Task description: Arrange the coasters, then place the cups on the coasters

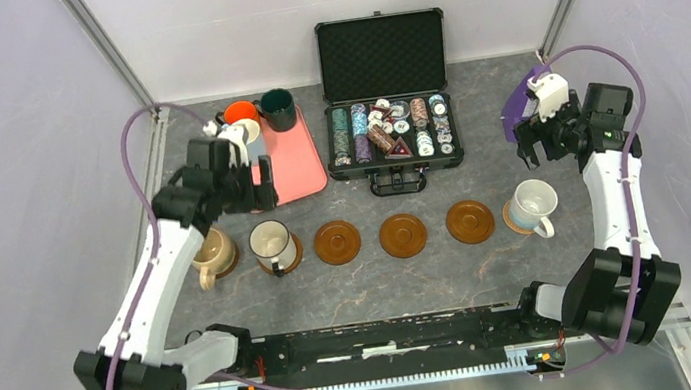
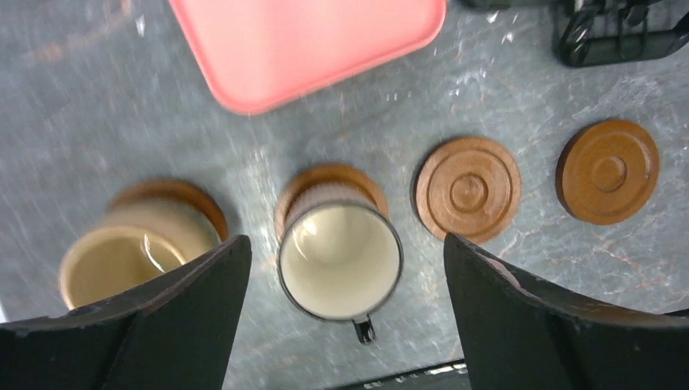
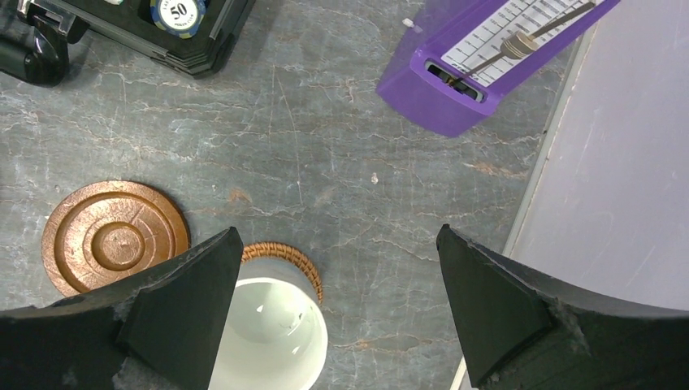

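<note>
Six coasters lie in a row across the table. The tan cup (image 1: 214,252) (image 2: 122,258) stands on the leftmost. Beside it, the white dark-rimmed cup (image 1: 272,244) (image 2: 340,260) stands on a brown coaster (image 2: 329,174). Three brown coasters (image 1: 337,242) (image 1: 402,235) (image 1: 470,221) are bare. A pale cup (image 1: 534,206) (image 3: 268,333) stands on the woven coaster (image 3: 294,258) at the right end. My left gripper (image 1: 257,182) (image 2: 345,242) hangs open above the dark-rimmed cup, apart from it. My right gripper (image 1: 531,150) (image 3: 337,234) is open and empty, above and behind the pale cup.
A pink tray (image 1: 295,161) (image 2: 309,45) at the back left carries an orange cup (image 1: 241,112), a light blue cup (image 1: 248,130) and a dark green cup (image 1: 278,109). An open black case of poker chips (image 1: 392,133) stands at the back centre. A purple metronome (image 3: 479,65) lies near the right wall.
</note>
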Robot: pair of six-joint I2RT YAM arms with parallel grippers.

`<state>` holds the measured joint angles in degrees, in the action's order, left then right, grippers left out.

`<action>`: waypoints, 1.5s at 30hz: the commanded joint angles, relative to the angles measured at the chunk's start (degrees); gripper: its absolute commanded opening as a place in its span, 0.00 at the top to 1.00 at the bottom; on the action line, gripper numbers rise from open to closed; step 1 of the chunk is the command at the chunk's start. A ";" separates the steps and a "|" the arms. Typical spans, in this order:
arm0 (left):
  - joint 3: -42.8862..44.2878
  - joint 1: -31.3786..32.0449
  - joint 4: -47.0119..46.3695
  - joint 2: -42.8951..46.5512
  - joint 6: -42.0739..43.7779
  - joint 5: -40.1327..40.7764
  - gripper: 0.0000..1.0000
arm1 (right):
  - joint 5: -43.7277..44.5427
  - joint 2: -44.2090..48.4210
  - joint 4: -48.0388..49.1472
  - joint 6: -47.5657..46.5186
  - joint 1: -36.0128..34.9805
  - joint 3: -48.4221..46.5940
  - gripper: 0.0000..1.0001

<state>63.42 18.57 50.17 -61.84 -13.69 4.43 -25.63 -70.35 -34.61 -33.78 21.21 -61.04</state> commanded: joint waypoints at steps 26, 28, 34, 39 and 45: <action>67.86 -30.08 4.22 -67.11 62.14 -37.82 0.33 | 0.19 -16.49 4.35 6.00 -19.90 -17.36 0.02; 68.83 -29.81 7.30 -68.60 68.68 -35.98 0.34 | 0.56 -16.58 4.38 6.11 -19.96 -17.28 0.02; 67.50 -29.51 9.53 -70.78 80.43 -33.81 0.37 | 0.82 -17.00 4.38 6.75 -20.03 -17.05 0.02; 66.53 -28.35 10.65 -71.72 86.05 -34.13 0.33 | 0.93 -17.60 4.29 6.89 -20.23 -17.06 0.02; 67.34 -27.32 12.74 -73.05 92.96 -35.01 0.30 | 1.07 -17.68 3.76 6.47 -20.20 -17.23 0.02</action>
<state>129.05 -9.69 60.34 -133.80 69.93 -29.67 -25.08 -87.99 -30.98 -27.70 1.23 -75.75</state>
